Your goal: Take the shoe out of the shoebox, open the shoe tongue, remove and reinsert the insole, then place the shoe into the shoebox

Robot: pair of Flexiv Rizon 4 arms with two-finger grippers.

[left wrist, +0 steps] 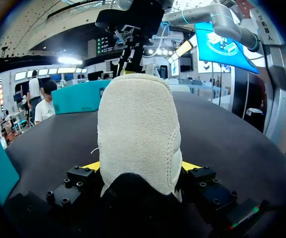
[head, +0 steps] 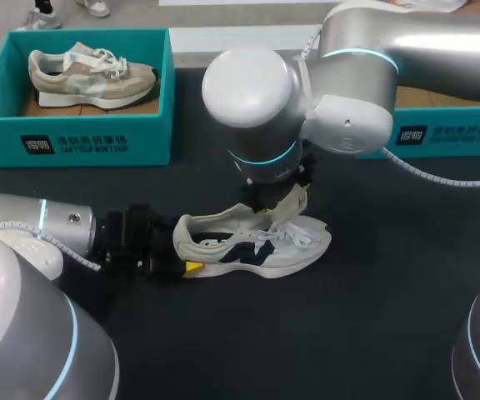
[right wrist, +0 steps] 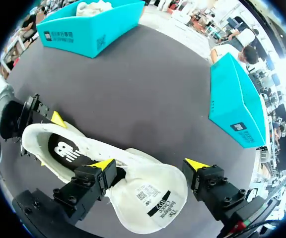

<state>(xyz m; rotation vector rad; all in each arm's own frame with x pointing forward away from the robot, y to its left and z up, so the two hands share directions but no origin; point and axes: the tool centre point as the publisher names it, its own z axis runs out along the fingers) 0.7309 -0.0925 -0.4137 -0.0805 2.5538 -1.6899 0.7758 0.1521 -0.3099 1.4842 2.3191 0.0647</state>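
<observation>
White shoe (head: 257,250) heel clamped in my left gripper (left wrist: 140,165); my right gripper (right wrist: 150,164) spreads wide around the tongue (right wrist: 148,196).

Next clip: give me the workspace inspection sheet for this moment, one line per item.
Surface: dark table.
Job's things: white shoe upright on table, tongue lifted, black insole inside; teal shoebox far right, partly hidden by right arm.
Clutter: second teal shoebox far left, holding beige shoe.
Grippers: left gripper shut on shoe's heel; right gripper open, tongue between its fingers.
Cables: coiled cable on right arm, another on left arm.
Surroundings: busy hall with people and screens.
</observation>
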